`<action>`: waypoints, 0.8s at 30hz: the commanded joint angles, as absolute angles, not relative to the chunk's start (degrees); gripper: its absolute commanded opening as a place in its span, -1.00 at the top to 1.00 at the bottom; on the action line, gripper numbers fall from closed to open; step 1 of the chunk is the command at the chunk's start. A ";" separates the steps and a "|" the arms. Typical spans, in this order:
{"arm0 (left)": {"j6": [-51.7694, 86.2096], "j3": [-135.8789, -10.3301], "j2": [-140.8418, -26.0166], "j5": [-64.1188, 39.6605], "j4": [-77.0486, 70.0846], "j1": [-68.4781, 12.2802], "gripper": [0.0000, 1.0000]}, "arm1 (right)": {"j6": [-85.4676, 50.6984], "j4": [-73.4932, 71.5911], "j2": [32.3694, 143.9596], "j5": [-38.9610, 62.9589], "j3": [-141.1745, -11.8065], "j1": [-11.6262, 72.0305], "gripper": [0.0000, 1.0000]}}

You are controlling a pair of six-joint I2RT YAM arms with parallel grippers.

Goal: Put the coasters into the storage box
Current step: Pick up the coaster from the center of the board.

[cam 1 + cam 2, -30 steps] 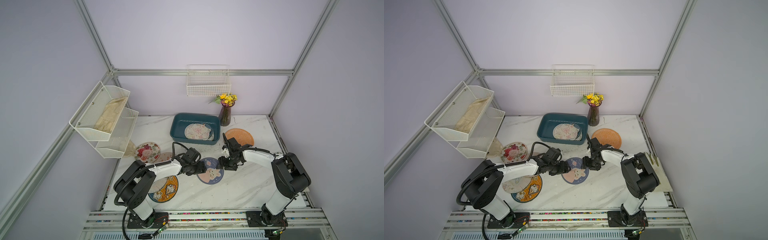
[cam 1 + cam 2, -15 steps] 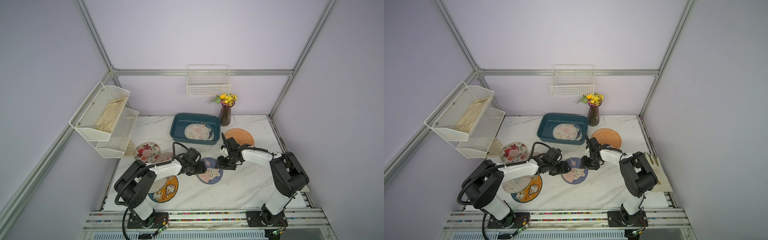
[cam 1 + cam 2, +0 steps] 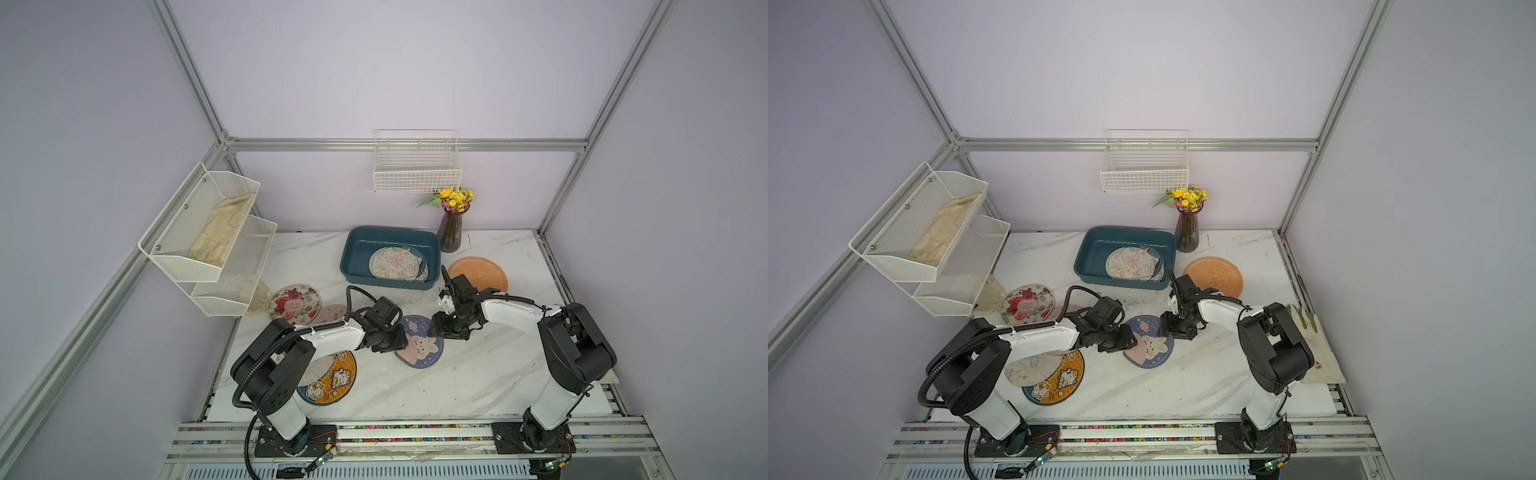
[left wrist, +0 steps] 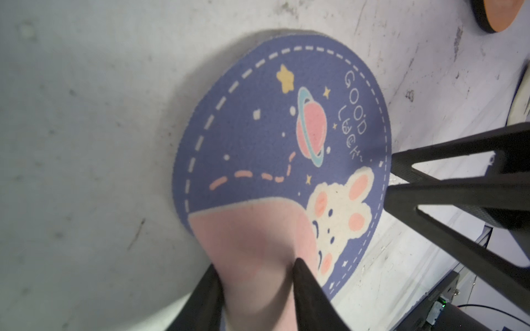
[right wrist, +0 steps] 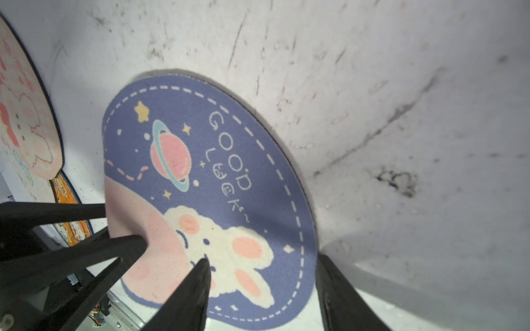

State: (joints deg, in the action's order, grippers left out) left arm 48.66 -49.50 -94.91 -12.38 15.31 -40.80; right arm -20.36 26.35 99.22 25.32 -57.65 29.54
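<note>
Six coasters lie on the bench [image 3: 478, 374]: a plain orange coaster [image 3: 478, 274], a flower coaster [image 3: 294, 303], a pink coaster [image 3: 332, 311] partly under the left arm, a cream coaster [image 3: 322, 368] overlapping an orange cartoon coaster [image 3: 336, 384], and a blue rabbit coaster [image 3: 419, 347] in the middle. The storage box [image 3: 353, 257] at the back holds a small pile of at least two, with a butterfly coaster [image 3: 392, 264] on top. The left pincer [image 4: 255, 266] is closing on the pink edge of the blue rabbit coaster, which bends up there. The right pincer [image 5: 262, 260] is released, one finger above the opposite rim and one outside it. One shelf [image 3: 208, 241] holds a cloth [image 3: 220, 232].
</note>
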 commanded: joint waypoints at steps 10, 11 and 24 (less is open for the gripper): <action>44.46 -59.00 -91.72 -12.91 22.57 -41.00 1.00 | -21.26 26.11 99.77 26.69 -58.09 30.24 -0.28; 43.81 -60.07 -91.35 -12.87 23.46 -40.84 1.00 | -21.59 25.93 99.55 26.75 -58.19 30.26 -0.29; 32.43 -84.91 -94.20 -16.69 33.24 -35.19 1.00 | -23.82 24.61 94.82 29.83 -58.02 27.98 -0.37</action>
State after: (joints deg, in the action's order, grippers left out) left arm 37.23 -75.46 -93.38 -14.50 31.83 -36.47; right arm -22.92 24.80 97.47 28.56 -57.65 28.77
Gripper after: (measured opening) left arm 0.049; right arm 0.683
